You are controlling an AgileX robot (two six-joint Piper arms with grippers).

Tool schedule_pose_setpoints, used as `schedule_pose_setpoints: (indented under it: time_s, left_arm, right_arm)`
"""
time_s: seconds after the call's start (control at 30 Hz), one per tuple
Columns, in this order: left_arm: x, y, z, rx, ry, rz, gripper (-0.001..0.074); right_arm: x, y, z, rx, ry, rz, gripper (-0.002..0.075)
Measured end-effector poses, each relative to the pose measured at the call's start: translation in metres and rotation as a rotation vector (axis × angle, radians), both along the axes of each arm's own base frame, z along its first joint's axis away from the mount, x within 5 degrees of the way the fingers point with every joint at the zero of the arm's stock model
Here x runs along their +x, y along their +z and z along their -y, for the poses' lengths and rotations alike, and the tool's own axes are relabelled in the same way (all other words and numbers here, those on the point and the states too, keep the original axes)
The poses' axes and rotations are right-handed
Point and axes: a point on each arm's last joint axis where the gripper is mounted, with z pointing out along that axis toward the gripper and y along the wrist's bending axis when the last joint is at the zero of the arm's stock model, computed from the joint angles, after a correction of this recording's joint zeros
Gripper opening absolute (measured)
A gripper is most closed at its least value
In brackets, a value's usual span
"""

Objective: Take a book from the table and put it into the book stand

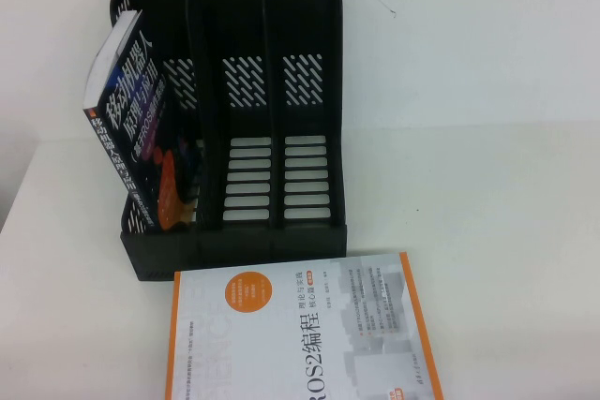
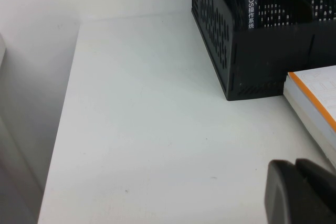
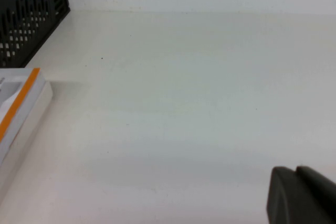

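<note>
A black three-slot book stand (image 1: 302, 16) stands at the back of the white table. A dark blue book (image 1: 131, 128) leans tilted in its left slot. A white book with orange edges (image 1: 300, 334) lies flat on the table in front of the stand. In the left wrist view, my left gripper (image 2: 297, 165) is shut and empty, low over the table, near the white book (image 2: 315, 103) and the stand's corner (image 2: 220, 35). In the right wrist view, my right gripper (image 3: 295, 171) is shut and empty, to the right of the white book (image 3: 21, 103). Neither gripper shows in the high view.
The stand's middle and right slots (image 1: 305, 138) hold nothing. A white wall rises behind the table. The table's left edge (image 2: 58, 129) drops off far to the left of my left gripper.
</note>
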Motion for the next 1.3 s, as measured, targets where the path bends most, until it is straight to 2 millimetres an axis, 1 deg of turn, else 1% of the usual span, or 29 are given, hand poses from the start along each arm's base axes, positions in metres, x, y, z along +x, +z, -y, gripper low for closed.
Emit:
schedule_pose_setpoints:
  time_s: [0.2, 0.33, 0.6, 0.73, 0.8, 0.87, 0.97, 1.13, 1.23, 1.3]
  left_arm:
    - [0.000, 0.000, 0.000, 0.000, 0.001, 0.005, -0.0002]
    - [0.001, 0.002, 0.000, -0.002, 0.006, 0.041, -0.0002]
    - [0.004, 0.015, -0.002, -0.011, 0.024, 0.198, -0.0002]
    - [0.004, 0.018, -0.002, -0.013, 0.027, 0.227, -0.0002]
    - [0.004, 0.020, -0.002, -0.014, 0.030, 0.249, -0.0002]
    - [0.004, 0.025, -0.003, -0.011, 0.036, 0.307, -0.0002]
    - [0.003, 0.037, -0.004, -0.017, 0.050, 0.440, -0.0003]
    - [-0.004, 0.061, -0.007, -0.033, 0.082, 0.722, -0.0002]
    - [-0.010, 0.073, -0.009, -0.041, 0.098, 0.863, -0.0002]
    - [-0.014, 0.077, -0.010, -0.044, 0.104, 0.924, -0.0002]
  right_arm:
    - [0.000, 0.000, 0.000, 0.000, 0.000, 0.000, -0.0003]
    - [0.000, 0.000, 0.000, 0.000, 0.000, 0.000, -0.0003]
    - [0.000, 0.000, 0.000, 0.000, 0.000, 0.000, -0.0003]
    - [0.000, 0.000, 0.000, 0.000, 0.000, 0.002, -0.0003]
    - [0.000, 0.001, 0.000, 0.002, 0.001, 0.016, -0.0003]
    - [0.001, 0.002, 0.000, 0.006, 0.003, 0.043, -0.0003]
    - [0.003, 0.011, -0.001, 0.020, 0.008, 0.137, -0.0003]
    - [0.005, 0.034, -0.003, 0.017, 0.027, 0.398, -0.0003]
    - [0.003, 0.047, -0.003, 0.017, 0.033, 0.540, -0.0003]
    - [0.001, 0.054, -0.003, 0.024, 0.035, 0.623, -0.0003]
